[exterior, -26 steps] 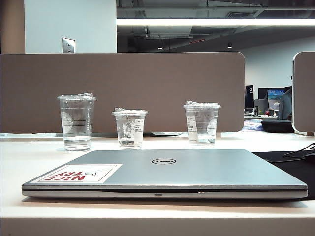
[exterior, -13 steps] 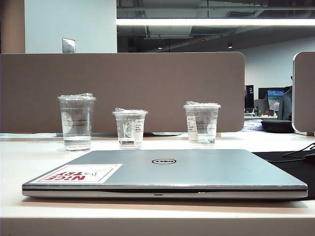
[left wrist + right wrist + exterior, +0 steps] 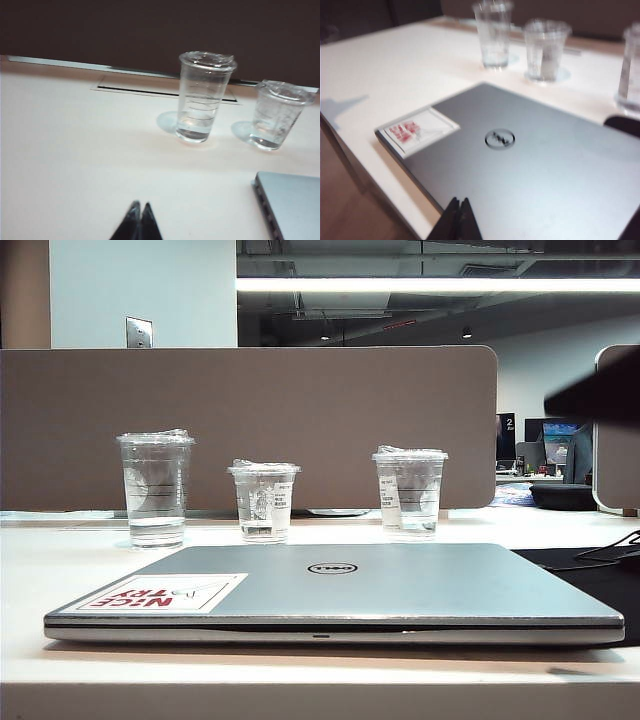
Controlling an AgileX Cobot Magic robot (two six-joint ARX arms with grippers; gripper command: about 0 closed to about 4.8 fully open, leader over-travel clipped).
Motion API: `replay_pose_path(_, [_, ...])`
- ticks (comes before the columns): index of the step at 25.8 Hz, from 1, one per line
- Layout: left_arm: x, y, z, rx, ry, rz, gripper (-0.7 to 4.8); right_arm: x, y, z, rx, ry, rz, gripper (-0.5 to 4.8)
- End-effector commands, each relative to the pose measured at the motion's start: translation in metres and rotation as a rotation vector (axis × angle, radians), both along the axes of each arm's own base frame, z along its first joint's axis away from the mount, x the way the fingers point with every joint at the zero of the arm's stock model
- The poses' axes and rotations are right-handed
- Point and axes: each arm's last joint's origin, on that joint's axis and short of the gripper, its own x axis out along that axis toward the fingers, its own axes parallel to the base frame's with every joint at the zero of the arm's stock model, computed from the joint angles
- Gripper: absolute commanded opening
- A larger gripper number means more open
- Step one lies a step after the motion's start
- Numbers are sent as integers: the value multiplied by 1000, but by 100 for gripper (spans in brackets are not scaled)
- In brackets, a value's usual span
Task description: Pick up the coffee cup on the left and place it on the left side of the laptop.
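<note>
Since earlier, a dark blur (image 3: 590, 395) enters right; coffee cup (image 3: 205, 97) stands untouched; left gripper (image 3: 140, 220) and right gripper (image 3: 459, 216) jaws clenched, empty.

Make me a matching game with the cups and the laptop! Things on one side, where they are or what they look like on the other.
Things:
1. coffee cup
2. shortest cup
3. cup with the long white label
4. laptop

Descriptions:
A. lid shut, flat at the front of the table, with a red-lettered sticker
B. middle of the row of cups
C. tallest, at the left end of the row
D. at the right end of the row

Pairs: 1-C, 2-B, 3-D, 4-A
</note>
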Motion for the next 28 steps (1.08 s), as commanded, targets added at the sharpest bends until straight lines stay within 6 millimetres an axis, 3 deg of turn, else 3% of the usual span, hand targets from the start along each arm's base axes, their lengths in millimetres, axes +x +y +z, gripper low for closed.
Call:
replay_pose_path(1, [0,0,5,-40,-43,-11,-5,1,1,-3,-12,14,-2,-5])
replay_pose_path(11, [-1,-1,10,-84,-91,-43,-6,1,1,-4,-21,24,-3,-5])
replay_pose_path(17, [5,-2,30,-61,-184,-84,-6,1,1,-4,-22,25,-2,-5])
replay_pose_path(20, [21,-2,43,56,-173,-101,-5,1,1,-4,-22,26,-2,-5])
replay_pose_path(25, [62,-1,56,63,-166,-100,4,1,1,-4,-22,26,-1,-5])
replay_pose_path(28, [101,0,48,121,-72,-101,157,1,1,-4,-22,25,-1,-5])
